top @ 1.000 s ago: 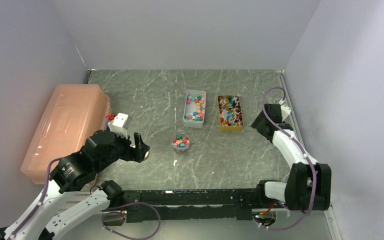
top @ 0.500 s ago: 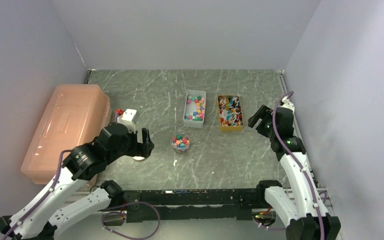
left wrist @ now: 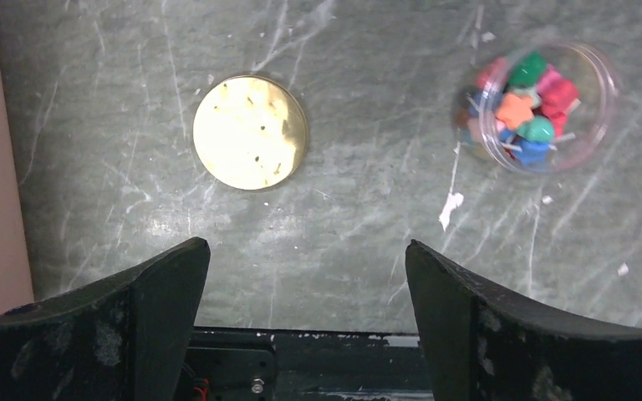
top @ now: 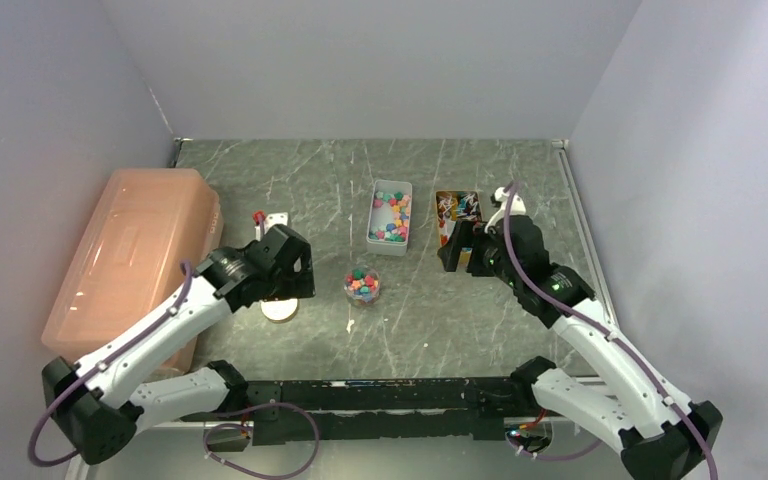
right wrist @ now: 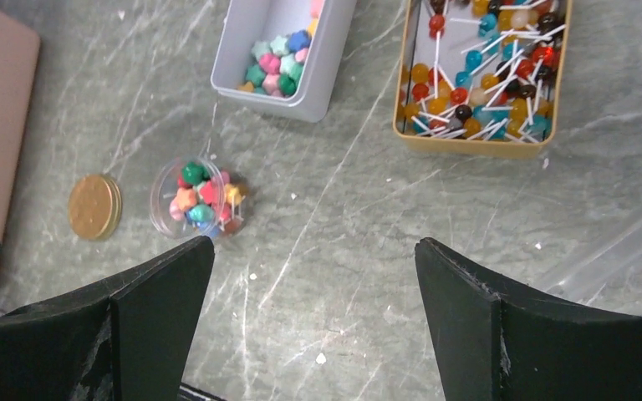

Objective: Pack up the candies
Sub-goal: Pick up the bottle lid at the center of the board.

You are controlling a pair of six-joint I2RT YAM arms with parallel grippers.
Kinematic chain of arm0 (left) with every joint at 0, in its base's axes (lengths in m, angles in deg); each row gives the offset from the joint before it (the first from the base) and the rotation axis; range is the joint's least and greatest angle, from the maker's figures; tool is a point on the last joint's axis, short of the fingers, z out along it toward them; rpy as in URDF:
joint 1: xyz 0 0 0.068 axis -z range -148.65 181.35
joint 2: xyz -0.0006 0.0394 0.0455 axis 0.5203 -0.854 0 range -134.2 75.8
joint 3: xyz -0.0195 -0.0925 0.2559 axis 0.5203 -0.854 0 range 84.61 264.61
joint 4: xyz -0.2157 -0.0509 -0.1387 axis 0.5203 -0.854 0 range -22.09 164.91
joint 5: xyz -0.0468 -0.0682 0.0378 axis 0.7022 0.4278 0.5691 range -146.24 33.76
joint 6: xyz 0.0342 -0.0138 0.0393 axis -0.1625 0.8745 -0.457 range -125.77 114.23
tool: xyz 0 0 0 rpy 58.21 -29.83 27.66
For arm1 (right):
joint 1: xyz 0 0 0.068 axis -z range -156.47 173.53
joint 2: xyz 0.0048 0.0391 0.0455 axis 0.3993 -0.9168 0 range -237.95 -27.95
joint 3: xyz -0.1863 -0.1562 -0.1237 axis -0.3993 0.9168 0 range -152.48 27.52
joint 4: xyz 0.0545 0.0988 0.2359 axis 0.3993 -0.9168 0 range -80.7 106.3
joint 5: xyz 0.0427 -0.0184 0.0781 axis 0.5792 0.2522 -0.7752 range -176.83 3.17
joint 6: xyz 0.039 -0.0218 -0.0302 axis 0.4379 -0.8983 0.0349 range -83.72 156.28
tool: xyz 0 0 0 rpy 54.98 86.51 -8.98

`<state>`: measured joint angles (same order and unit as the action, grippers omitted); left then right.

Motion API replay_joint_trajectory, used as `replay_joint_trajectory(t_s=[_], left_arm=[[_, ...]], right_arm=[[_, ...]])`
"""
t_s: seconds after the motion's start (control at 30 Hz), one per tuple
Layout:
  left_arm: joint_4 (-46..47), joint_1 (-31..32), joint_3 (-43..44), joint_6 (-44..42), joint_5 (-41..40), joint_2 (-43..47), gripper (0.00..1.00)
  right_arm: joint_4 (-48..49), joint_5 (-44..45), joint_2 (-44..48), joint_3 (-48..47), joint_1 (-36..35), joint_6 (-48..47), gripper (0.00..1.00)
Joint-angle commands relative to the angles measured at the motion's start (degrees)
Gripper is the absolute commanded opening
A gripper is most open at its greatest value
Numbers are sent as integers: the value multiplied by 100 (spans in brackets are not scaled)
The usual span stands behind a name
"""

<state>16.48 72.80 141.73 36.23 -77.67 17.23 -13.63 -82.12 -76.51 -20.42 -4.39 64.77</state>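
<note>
The candies (top: 362, 284) fill a small clear round jar (left wrist: 543, 104) in the middle of the table, pink, blue, green, red and orange. More candies (right wrist: 277, 65) lie in a white tray (top: 377, 232) behind it. A gold lid (left wrist: 250, 132) lies flat to the left of the jar. My left gripper (left wrist: 307, 246) hangs open above the table just near of the lid, holding nothing. My right gripper (right wrist: 315, 242) is open and empty too, above bare table to the right of the jar (right wrist: 199, 199).
A yellow tin (right wrist: 481, 142) of lollipops stands right of the white tray, partly under my right arm in the top view. A large pink lidded bin (top: 130, 250) lines the left side. A clear plastic edge (right wrist: 627, 242) shows at the right.
Both arms moved: the left came down near the gold lid, the right moved left to the yellow tin. The right jaws spread wider.
</note>
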Motion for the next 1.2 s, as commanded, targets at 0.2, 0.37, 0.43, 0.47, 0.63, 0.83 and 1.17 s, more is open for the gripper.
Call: replay_joint_trajectory(t_s=[0.2,0.37,0.43,0.47,0.63,0.83,1.17], left_arm=[[345,-1355,-293,773,687,-838,93],[623,-1953,-517,850,1144,-1358,93],[818,-2089,-614,814,1421,-1556,93],[923,-2145,-672,794,1549,-1643,93],[1210,-2325,-761,647,1773,-2122,93],[1378,-2531,-862,525,1932,-2465,93],[1548,-2749,-887,422,2071,-2709,93]], right_arm=[[-48,598,-101,-35,-1051,-254,100],[-79,689,-14,164,-1426,-266,100],[-62,668,63,271,-1469,-269,100],[-57,657,98,330,-1475,-283,100],[-84,586,295,523,-1479,-333,100],[-84,609,389,632,-1482,-415,100],[102,501,194,681,-1479,-505,100]])
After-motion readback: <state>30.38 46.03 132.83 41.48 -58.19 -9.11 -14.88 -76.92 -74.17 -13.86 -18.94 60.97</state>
